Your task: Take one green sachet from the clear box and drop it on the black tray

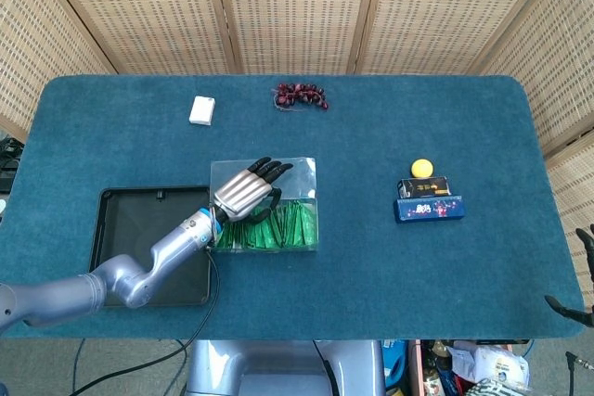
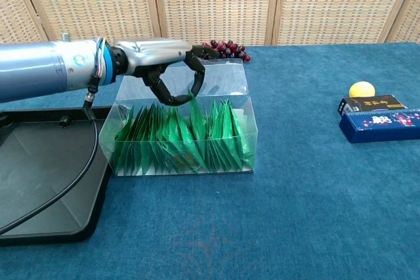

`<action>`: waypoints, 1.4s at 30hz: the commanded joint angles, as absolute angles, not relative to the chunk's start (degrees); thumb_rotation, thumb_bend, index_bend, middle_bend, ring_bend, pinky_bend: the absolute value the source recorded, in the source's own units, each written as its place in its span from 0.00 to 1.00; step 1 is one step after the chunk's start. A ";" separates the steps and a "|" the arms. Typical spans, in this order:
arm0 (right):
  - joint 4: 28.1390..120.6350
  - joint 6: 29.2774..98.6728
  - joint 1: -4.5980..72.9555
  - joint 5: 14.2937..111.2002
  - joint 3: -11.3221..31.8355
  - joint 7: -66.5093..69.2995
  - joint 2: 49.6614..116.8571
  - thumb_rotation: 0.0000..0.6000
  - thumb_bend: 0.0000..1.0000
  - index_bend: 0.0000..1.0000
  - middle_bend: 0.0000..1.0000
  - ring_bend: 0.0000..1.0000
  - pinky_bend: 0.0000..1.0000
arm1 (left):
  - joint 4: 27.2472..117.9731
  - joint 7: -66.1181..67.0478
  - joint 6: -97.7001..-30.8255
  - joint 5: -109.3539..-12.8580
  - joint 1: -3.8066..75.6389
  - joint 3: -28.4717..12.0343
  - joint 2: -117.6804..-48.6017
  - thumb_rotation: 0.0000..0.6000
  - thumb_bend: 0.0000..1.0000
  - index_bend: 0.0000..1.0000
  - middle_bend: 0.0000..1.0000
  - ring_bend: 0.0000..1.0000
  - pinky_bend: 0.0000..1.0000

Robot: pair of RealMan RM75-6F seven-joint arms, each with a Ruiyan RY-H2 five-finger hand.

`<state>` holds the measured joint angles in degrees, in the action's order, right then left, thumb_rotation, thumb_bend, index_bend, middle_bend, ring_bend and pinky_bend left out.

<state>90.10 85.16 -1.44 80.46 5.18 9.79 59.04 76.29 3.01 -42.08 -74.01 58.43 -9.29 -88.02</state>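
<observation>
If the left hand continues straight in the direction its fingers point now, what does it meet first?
Probably the far wall of the clear box. The left hand points toward the box's far right corner, pinching one green sachet. Its height above the wall is unclear, so it might pass over.
</observation>
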 commanded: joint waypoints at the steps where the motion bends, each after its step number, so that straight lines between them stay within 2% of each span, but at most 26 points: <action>1: 90.27 85.42 -1.53 80.69 5.11 9.73 58.99 1.00 0.00 0.00 0.00 0.00 0.00 | 78.82 2.57 -43.02 -74.04 58.05 -10.11 -85.92 1.00 0.56 0.72 0.00 0.00 0.00; 7: 90.74 85.96 -1.70 81.23 4.96 9.49 58.85 1.00 0.00 0.00 0.00 0.00 0.00 | 83.23 2.22 -45.26 -74.30 57.31 -11.63 -82.13 1.00 0.57 0.72 0.00 0.00 0.00; 18: 91.82 87.42 -2.15 82.99 4.43 9.31 58.45 1.00 0.00 0.00 0.00 0.00 0.00 | 94.42 1.55 -51.63 -74.23 53.27 -14.51 -70.69 1.00 0.57 0.72 0.00 0.00 0.00; 21: 92.40 88.12 -2.38 83.97 4.08 9.05 58.27 1.00 0.00 0.00 0.00 0.00 0.00 | 97.44 0.59 -53.86 -75.63 50.15 -13.22 -66.09 1.00 0.57 0.72 0.00 0.00 0.00; 27: 92.99 88.74 -2.57 84.86 3.77 8.87 58.08 1.00 0.00 0.00 0.00 0.00 0.00 | 99.06 -2.29 -56.35 -77.70 45.76 -10.65 -61.41 1.00 0.57 0.72 0.00 0.00 0.00; 32: 93.46 89.11 -2.65 85.71 3.41 8.52 58.00 1.00 0.00 0.00 0.00 0.00 0.00 | 99.74 -7.32 -57.70 -81.49 39.45 -4.58 -56.06 1.00 0.57 0.73 0.00 0.00 0.00; 34: 93.70 89.16 -2.64 86.07 3.24 8.33 57.98 1.00 0.00 0.00 0.00 0.00 0.00 | 99.16 -10.67 -57.20 -82.36 36.11 -0.78 -53.97 1.00 0.58 0.73 0.00 0.00 0.00; 38: 93.99 89.09 -2.55 86.42 3.03 7.88 58.02 1.00 0.00 0.00 0.00 0.00 0.00 | 97.76 -12.99 -52.72 -81.64 34.48 2.70 -51.98 1.00 0.64 0.74 0.00 0.00 0.00; 42: 94.22 88.67 -2.34 86.54 2.84 7.36 58.14 1.00 0.00 0.00 0.00 0.00 0.00 | 97.34 -10.56 -49.00 -76.96 33.94 3.48 -52.20 1.00 0.64 0.74 0.00 0.00 0.00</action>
